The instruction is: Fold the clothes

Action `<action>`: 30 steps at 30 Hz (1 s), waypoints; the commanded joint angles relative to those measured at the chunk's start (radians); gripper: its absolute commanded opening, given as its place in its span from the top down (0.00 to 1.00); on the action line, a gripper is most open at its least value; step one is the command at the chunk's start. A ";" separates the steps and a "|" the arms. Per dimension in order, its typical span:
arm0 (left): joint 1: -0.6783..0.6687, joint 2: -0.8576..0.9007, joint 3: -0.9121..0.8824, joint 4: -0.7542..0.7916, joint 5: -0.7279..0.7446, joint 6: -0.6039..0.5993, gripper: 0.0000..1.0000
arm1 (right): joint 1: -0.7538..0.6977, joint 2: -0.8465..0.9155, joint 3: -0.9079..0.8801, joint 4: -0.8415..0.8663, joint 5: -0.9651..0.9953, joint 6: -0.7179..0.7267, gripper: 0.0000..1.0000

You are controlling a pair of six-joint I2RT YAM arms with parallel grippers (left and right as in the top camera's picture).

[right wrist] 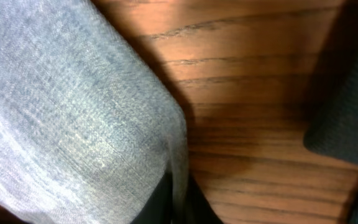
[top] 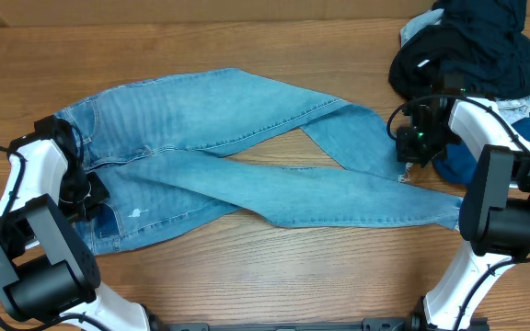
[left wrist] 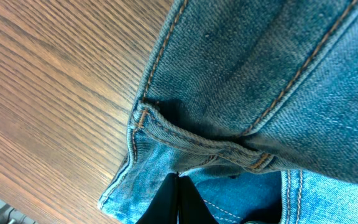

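Jeans [top: 201, 129]: light-blue denim, flat on wooden table [top: 247, 276], legs crossed.
Left gripper [left wrist: 179, 200]: shut and empty, just above the jeans near the waistband.
Right gripper [right wrist: 178, 208]: pinching a leg hem.

jeans [top: 201, 119] matt woven denim, orange stitching; table [top: 293, 267] smooth grained wood; dark pile [top: 486, 46] soft cloth.

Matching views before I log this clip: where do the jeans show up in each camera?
Overhead: the jeans lie spread across the middle, waistband at the left, legs crossing toward the right.
Left wrist: the jeans fill the top and right, seen close at the waistband.
Right wrist: the jeans fill the left half as pale denim.
Shared landmark: the wooden table under them.
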 commanded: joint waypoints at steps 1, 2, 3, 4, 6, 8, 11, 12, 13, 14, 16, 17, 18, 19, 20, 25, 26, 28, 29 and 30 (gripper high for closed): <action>0.012 0.007 0.016 0.000 0.008 -0.022 0.96 | -0.003 0.014 0.002 0.020 -0.005 -0.003 0.96; 0.012 0.007 0.016 0.000 0.008 -0.022 0.96 | -0.003 0.014 0.017 0.025 -0.001 -0.003 0.96; 0.012 0.007 0.016 0.000 0.008 -0.022 0.96 | -0.003 0.014 0.035 0.029 0.008 -0.002 0.96; 0.012 0.007 0.016 0.000 0.008 -0.022 0.96 | -0.002 0.014 0.063 0.042 0.042 0.007 0.96; 0.012 0.007 0.016 0.001 0.008 -0.022 0.96 | 0.000 0.014 0.126 0.073 0.152 0.054 0.96; 0.012 0.007 0.016 0.001 0.008 -0.022 0.96 | 0.009 0.014 0.195 0.112 0.260 0.076 0.96; 0.012 0.007 0.016 0.003 0.007 -0.022 0.96 | 0.030 0.014 0.299 0.213 0.386 0.076 0.96; 0.012 0.007 0.016 0.004 0.007 -0.021 0.96 | 0.037 0.014 0.321 0.261 0.415 0.076 0.96; 0.012 0.007 0.016 0.006 0.007 -0.021 0.96 | 0.043 0.014 0.337 0.315 0.436 0.075 0.96; 0.012 0.007 0.016 0.008 0.007 -0.021 0.96 | 0.048 0.014 0.345 0.375 0.450 0.076 0.96; 0.012 0.007 0.016 0.008 0.007 -0.021 0.96 | 0.063 0.014 0.346 0.542 0.451 0.076 0.96; 0.012 0.007 0.016 0.007 0.007 -0.021 0.96 | 0.071 0.014 0.346 0.609 0.451 0.077 0.96; 0.012 0.007 0.016 0.006 0.007 -0.021 0.96 | 0.078 0.014 0.346 0.655 0.451 0.077 0.96; 0.012 0.007 0.016 0.002 0.007 -0.021 0.96 | 0.089 0.014 0.345 0.721 0.451 0.081 0.96; 0.012 0.007 0.016 0.001 0.007 -0.022 0.96 | 0.097 0.015 0.342 0.764 0.451 0.083 0.96; 0.012 0.007 0.016 0.000 0.008 -0.022 0.96 | 0.115 0.060 0.332 0.837 0.461 0.090 0.44; 0.012 0.007 0.016 0.000 0.008 -0.022 0.96 | 0.115 0.071 0.333 0.810 0.491 0.079 0.00; 0.012 0.007 0.016 -0.015 0.008 -0.022 0.96 | 0.115 0.076 0.333 0.731 0.636 0.080 0.00; 0.012 0.007 0.016 -0.023 0.007 -0.022 0.96 | 0.118 0.068 0.334 0.706 0.687 0.086 0.00; 0.012 0.007 0.016 -0.029 0.007 -0.022 0.96 | 0.123 0.058 0.338 0.673 0.744 0.091 0.00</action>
